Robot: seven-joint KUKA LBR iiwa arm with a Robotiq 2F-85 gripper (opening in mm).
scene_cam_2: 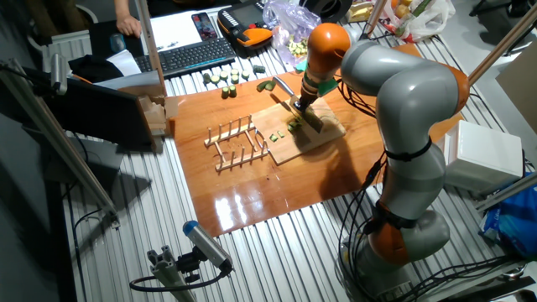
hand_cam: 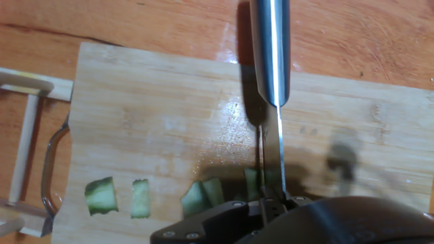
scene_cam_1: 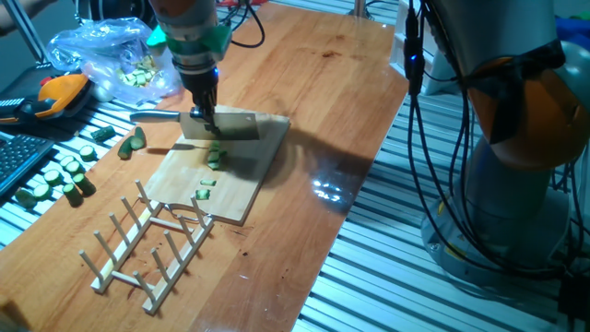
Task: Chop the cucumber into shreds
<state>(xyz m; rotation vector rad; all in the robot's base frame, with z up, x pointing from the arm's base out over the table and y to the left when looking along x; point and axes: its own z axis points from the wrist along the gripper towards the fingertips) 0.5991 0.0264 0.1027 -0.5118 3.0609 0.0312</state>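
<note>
My gripper (scene_cam_1: pixel 204 118) is shut on the spine of a steel cleaver (scene_cam_1: pixel 230 127), whose handle (scene_cam_1: pixel 152 116) points left. The blade stands edge-down on the wooden cutting board (scene_cam_1: pixel 249 175), on the cucumber (scene_cam_1: pixel 215 157). In the hand view the blade (hand_cam: pixel 271 54) runs down the middle and meets the cucumber piece (hand_cam: pixel 252 181) at the bottom. More cut pieces (hand_cam: pixel 203 196) lie to its left. Two shreds (hand_cam: pixel 102 196) (hand_cam: pixel 140 198) lie farther left; they also show in one fixed view (scene_cam_1: pixel 205 192). In the other fixed view the gripper (scene_cam_2: pixel 300 107) is over the board (scene_cam_2: pixel 315 138).
A wooden dish rack (scene_cam_1: pixel 152 244) touches the board's near end. Several thick cucumber chunks (scene_cam_1: pixel 60 175) lie on the table's left edge. A clear plastic bag of slices (scene_cam_1: pixel 120 55) and an orange tool (scene_cam_1: pixel 55 92) sit behind. A keyboard (scene_cam_2: pixel 185 54) lies beyond the table.
</note>
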